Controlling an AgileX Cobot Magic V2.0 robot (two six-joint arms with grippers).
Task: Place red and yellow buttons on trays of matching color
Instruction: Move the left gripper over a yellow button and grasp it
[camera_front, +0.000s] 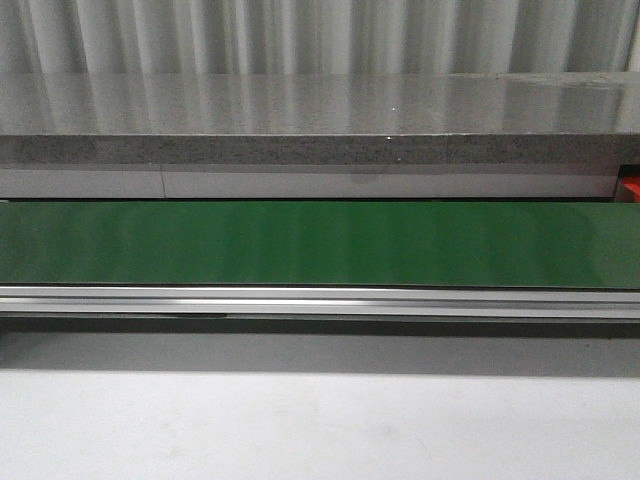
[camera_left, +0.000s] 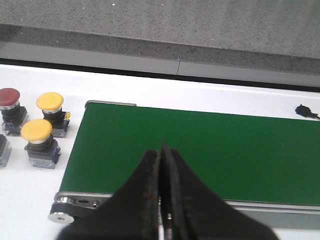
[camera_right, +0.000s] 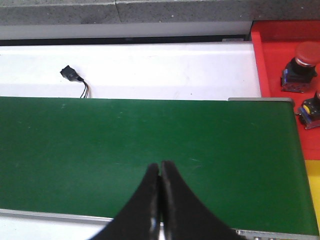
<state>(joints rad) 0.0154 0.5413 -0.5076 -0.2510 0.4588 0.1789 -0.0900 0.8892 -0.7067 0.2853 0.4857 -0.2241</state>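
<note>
Off the end of the green belt (camera_left: 200, 150), two yellow buttons (camera_left: 36, 131) and a red button (camera_left: 9, 97) are still waiting on the white desk (camera_left: 30, 190), while two red buttons are already sitting in the red tray (camera_right: 270, 65) beyond the belt's other end. Both the left tool (camera_left: 161, 150) and right tool (camera_right: 160, 167) are hovering over the belt, pressed together and holding nothing. No writing or labels are showing anywhere.

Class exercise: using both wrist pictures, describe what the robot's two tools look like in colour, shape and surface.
The left tool and the right tool look alike: each has two matte black fingers that taper from a broad base to a narrow tip. The left fingers' inner edges look worn. No cables or markings show.
</note>
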